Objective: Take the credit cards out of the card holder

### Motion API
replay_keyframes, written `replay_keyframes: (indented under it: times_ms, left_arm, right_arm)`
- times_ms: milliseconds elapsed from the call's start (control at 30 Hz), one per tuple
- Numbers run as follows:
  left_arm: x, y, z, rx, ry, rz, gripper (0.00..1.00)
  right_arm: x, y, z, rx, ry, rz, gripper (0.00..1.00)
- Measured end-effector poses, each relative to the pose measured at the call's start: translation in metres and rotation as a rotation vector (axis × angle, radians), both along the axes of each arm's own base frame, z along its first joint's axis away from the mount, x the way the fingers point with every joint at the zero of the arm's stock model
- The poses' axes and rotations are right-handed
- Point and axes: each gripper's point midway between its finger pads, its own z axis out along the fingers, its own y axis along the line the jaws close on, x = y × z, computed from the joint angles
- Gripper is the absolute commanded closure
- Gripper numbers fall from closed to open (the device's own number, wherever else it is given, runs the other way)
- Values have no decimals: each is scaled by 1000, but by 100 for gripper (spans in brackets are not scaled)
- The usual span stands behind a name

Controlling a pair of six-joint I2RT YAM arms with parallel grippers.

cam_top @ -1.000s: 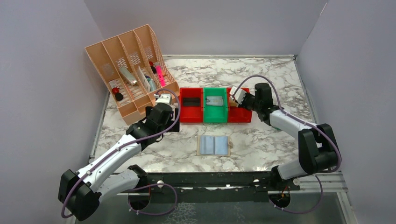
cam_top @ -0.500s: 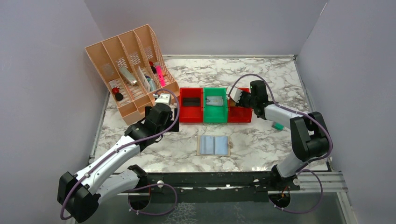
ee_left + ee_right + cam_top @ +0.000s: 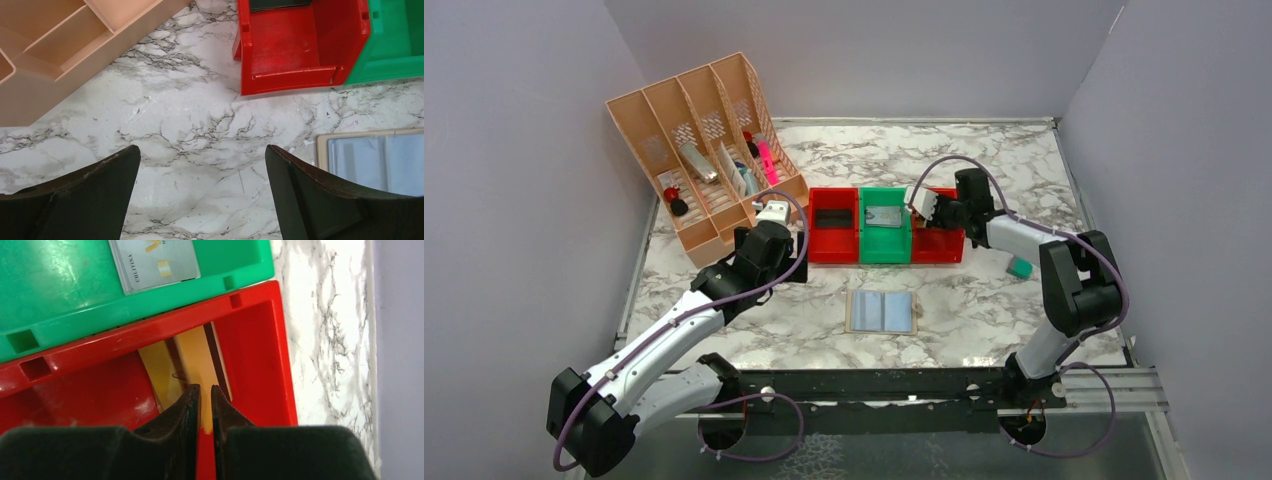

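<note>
Dropping an orange card (image 3: 197, 360) in the red bin (image 3: 255, 350) right of the green bin (image 3: 60, 285), with right gripper (image 3: 205, 387) barely parted, hold unclear; calls for full release, then checking the card holder (image 3: 882, 311) lying open in front of that green bin.

Left arm (image 3: 664, 335): white links, black joints | Right arm (image 3: 1024, 237): same | Cables (image 3: 949, 160): purple, looped | Left gripper (image 3: 200, 150): black tapered fingers | Wrist cameras (image 3: 774, 211): white

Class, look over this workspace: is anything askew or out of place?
The yellow card in the right-hand red bin seems to lean beneath the right gripper, unlike the silver card lying flat in the green bin. A small teal object also sits stray on the table beside the right arm.
</note>
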Motion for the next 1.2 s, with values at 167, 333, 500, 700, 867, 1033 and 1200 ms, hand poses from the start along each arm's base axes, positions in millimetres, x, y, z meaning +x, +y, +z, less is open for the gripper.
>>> replay_keyframes:
  times_ms: [167, 333, 500, 700, 867, 1033, 1200]
  left_arm:
    - [0, 0, 0, 0, 0, 0, 1]
    - [0, 0, 0, 0, 0, 0, 1]
    - [0, 0, 0, 0, 0, 0, 1]
    - [0, 0, 0, 1, 0, -1, 1]
    - [0, 0, 0, 1, 0, -1, 1]
    - [0, 0, 0, 1, 0, -1, 1]
    - [0, 0, 3, -6, -9, 0, 1]
  right_arm:
    - [-6, 0, -7, -8, 37, 9, 78]
    - [-9, -1, -8, -4, 53, 5, 74]
    - [-15, 1, 16, 115, 52, -94, 58]
    - [-18, 6, 104, 590, 43, -417, 54]
    - [-31, 9, 107, 850, 246, -670, 68]
    - [-54, 12, 65, 898, 463, -832, 74]
    - [-65, 13, 26, 865, 604, -943, 78]
